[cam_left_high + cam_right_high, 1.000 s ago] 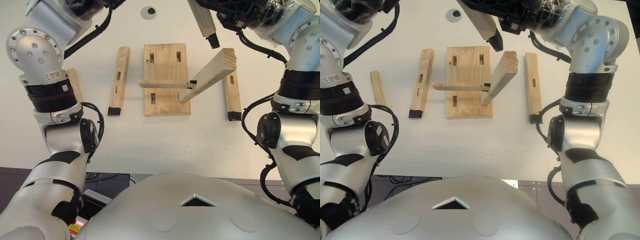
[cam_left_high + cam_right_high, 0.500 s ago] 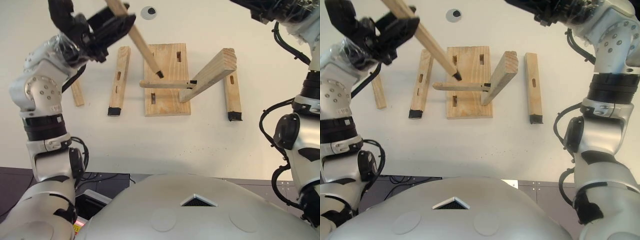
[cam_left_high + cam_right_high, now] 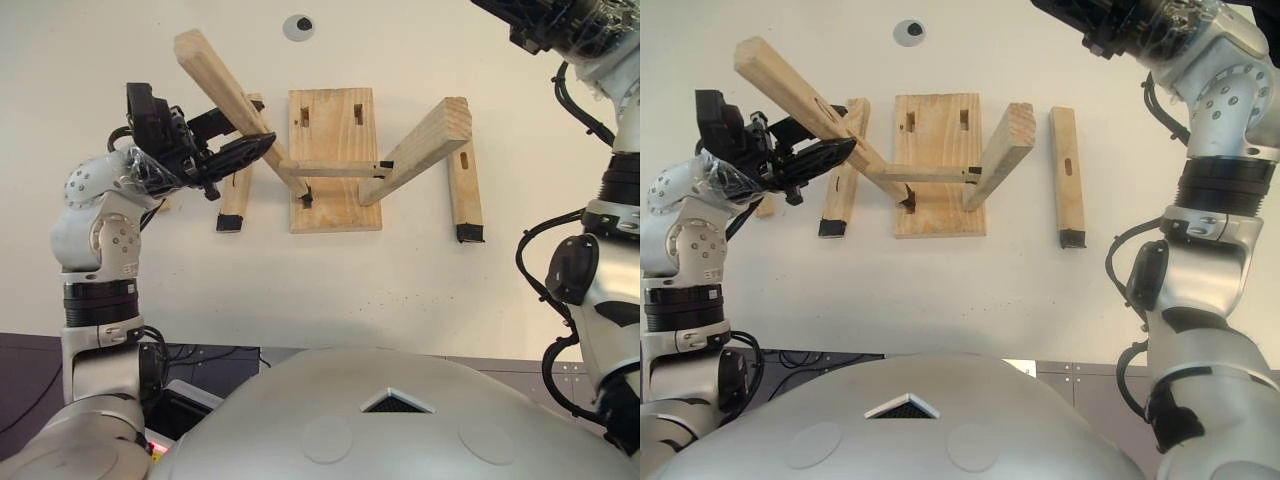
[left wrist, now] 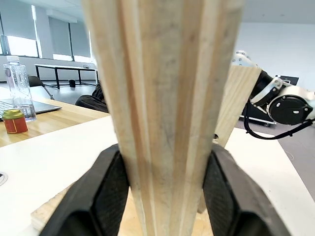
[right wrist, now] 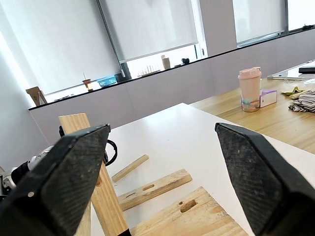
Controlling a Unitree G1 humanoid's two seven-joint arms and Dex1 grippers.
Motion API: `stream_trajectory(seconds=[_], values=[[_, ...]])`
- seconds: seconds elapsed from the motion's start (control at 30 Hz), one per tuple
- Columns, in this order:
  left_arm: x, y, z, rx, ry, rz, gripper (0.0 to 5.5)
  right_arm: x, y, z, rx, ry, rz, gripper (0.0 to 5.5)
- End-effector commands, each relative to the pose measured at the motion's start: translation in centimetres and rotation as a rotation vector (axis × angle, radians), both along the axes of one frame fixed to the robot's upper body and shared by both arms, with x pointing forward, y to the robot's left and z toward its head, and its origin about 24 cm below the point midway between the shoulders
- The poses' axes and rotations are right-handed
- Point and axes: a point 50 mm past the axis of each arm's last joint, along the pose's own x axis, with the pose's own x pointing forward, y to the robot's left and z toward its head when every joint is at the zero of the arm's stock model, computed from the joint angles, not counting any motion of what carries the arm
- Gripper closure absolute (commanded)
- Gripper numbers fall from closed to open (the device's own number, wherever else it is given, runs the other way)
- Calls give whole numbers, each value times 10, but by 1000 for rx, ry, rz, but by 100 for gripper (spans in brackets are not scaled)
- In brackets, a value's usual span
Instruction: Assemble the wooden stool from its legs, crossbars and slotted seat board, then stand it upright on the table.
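White table (image 3: pixel 400 270) | left gripper (image 3: pixel 238 150) clamps leg (image 3: pixel 215 75), tilted, dark end down at seat board (image 3: pixel 335 215) | right gripper (image 5: pixel 162 129) wide.

Grey round disc (image 3: pixel 297 26) — beyond, pink cup (image 5: pixel 249 89), clear bottle (image 4: pixel 20 93), gold-lidded jar (image 4: pixel 15 123).

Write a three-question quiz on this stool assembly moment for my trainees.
1. True or false: the right hand is shut on a leg.
2. The black tip of the held leg in the left hand is at: A the seat board; B the bare table; C a crossbar.
3. How many legs lie flat on the table?
Key: 1 false; 2 A; 3 two: left flat leg, right flat leg.
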Motion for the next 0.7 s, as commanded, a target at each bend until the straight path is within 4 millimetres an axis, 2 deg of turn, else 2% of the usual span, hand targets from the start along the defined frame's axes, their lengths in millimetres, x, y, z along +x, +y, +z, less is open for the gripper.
stream_trajectory(seconds=[0.03, 0.23, 0.47, 0.7], values=[[-9, 15, -24, 184, 111, -15, 350, 2, -5, -1, -31, -10, -41, 158], [-11, 23, -19, 261, 117, -110, 350, 1, -5, -7, -40, -11, -57, 158], [-7, 33, -3, 300, 100, -135, 350, 0, -4, -11, -55, -10, -59, 158], [-4, 36, -1, 348, 95, -163, 350, -2, -1, -15, -61, -4, -54, 158]])
